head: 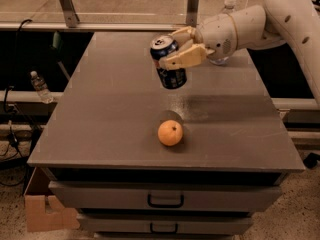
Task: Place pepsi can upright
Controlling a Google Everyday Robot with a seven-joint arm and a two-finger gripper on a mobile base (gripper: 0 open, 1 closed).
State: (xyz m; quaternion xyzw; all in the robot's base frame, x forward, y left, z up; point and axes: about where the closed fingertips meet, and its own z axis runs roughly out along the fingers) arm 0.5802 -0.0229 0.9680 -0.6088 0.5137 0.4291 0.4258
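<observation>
Since the drop is what's left to you, start from the near edge of the grey cabinet top [110,109] and take the orange [170,133] as your marker. It sits close to the front edge, just above the drawers. Right behind the orange there is a dark rounded shadow on the surface, which suggests the load hangs almost straight above that spot.

Beyond and above the orange, the pepsi can [172,78] is in the air, clear of the cabinet top. The gripper [169,51] reaches in from the right of the orange's line, and its two tan fingers [186,58] are clamped across the can's upper half. The lower half hangs free below them.

The can's long axis is what matters. It runs near vertical with the silver top up, tipped a little so the top leans left of the base. You will probably want to take out that lean before lowering, so the base meets the surface flat. Keep the landing spot behind the orange rather than on it.

Farthest from the orange, a clear water bottle [229,3] stands behind the arm, with its cap and neck showing above it and its base below.
</observation>
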